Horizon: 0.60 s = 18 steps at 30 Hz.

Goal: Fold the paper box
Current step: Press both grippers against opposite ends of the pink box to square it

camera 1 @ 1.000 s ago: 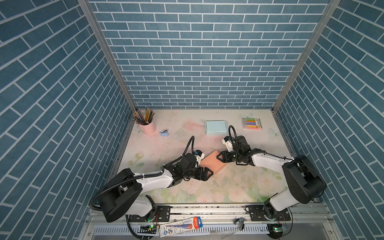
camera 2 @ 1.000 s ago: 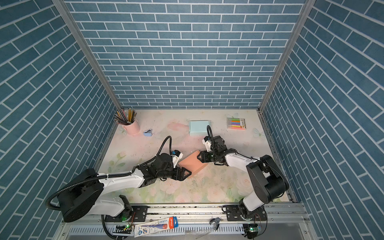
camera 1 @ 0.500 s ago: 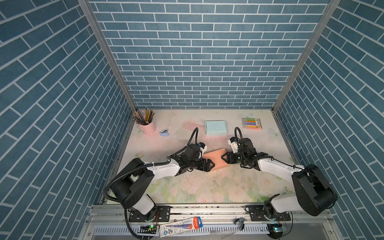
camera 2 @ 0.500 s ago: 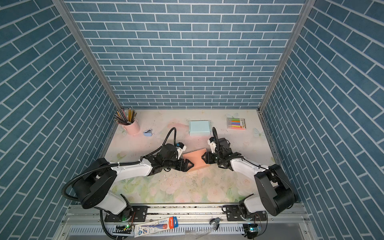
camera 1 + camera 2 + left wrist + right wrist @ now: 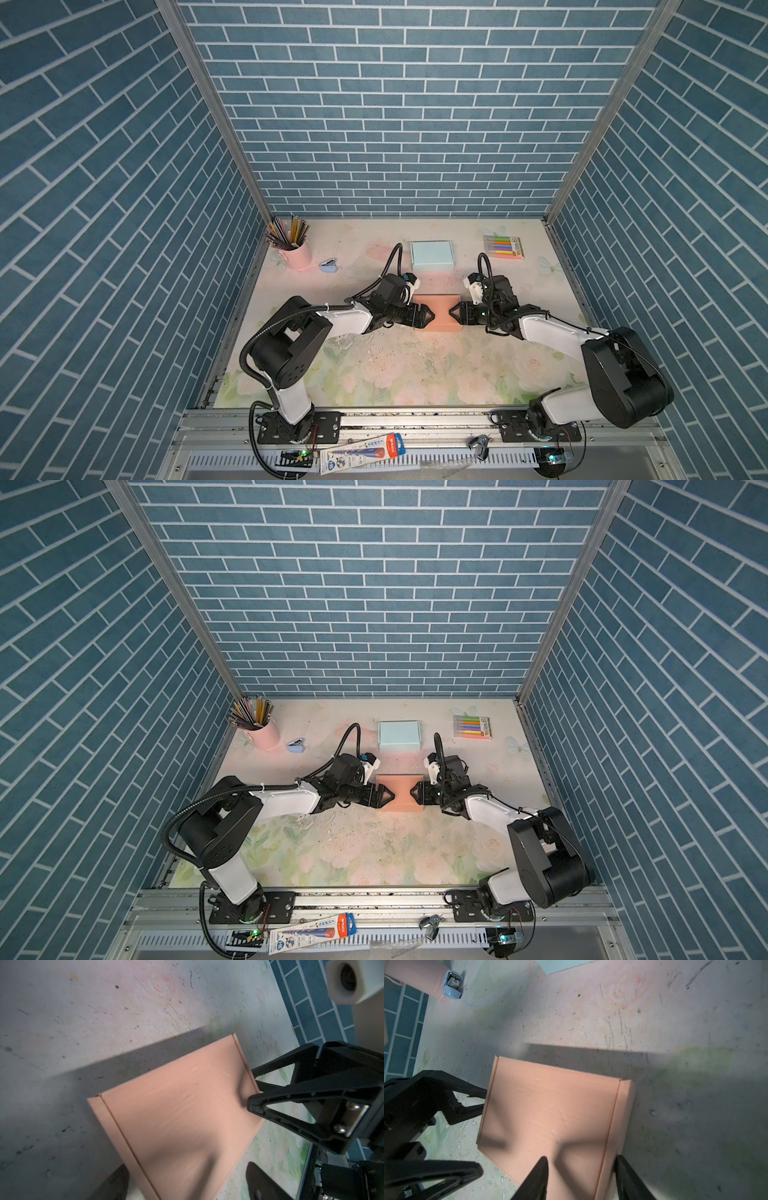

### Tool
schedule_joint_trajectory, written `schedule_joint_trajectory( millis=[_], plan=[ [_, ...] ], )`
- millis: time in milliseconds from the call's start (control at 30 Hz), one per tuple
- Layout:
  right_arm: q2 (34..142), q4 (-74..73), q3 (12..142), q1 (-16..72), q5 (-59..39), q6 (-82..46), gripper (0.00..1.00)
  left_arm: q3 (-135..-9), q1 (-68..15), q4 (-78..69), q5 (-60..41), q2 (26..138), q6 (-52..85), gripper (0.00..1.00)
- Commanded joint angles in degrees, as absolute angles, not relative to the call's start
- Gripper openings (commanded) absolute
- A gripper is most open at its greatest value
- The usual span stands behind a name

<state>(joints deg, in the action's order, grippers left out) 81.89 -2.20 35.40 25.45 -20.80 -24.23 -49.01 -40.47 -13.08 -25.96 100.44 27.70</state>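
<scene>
Salmon paper box point(image 5: 437, 311): lying flat in the middle of the desk point(image 5: 374, 370), squared to its edges and sitting directly between the two grippers in both top views.
Left gripper point(image 5: 429, 318): pointing rightward at the box's left end. Its fingers point(image 5: 471, 1093) are standing spread wide, one tip touching that end and the other lying off past the box's corner, gripping nothing.
Right gripper point(image 5: 453, 316): pointing leftward at the box's right end. Its fingers point(image 5: 270, 1105) are standing partly apart, one tip against that end and the other over the box's top, with the box showing through the gap and nothing clamped.
Change in box: a second ago it was lying slantwise and nearer the front. Now it is sitting straight and further back, closer to the pale blue box point(image 5: 432, 254).
Change in arms: the left one is reaching further out from its base than a second ago, the right one having shifted slightly rightward. The finger spreads are looking unchanged.
Back of desk: the pink pencil cup point(image 5: 296, 254), blue stapler point(image 5: 329, 266) and marker pack point(image 5: 503, 247) are staying where they were.
</scene>
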Motion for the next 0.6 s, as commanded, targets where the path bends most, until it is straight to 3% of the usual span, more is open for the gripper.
schedule_joint_trajectory(
  millis=[0, 167, 400, 567],
  plan=[
    [83.08, -5.40, 35.47, 25.52, -24.70, -25.08, 0.52, -50.91, -40.84, -17.66, -30.38, 101.63, 27.04, 0.88],
    [83.68, -5.71, 35.60, 25.15, -24.85, -24.99, 0.54, -50.14, -40.29, -17.98, -30.18, 102.07, 27.21, 0.88],
    [82.08, -3.94, 35.96, 25.01, -22.48, -24.47, 0.65, -49.31, -39.53, -17.93, -30.15, 101.87, 27.51, 0.88],
    [80.23, -2.58, 35.88, 24.88, -19.62, -24.26, 0.83, -47.19, -37.50, -17.96, -28.38, 100.46, 28.21, 0.88]
  ],
)
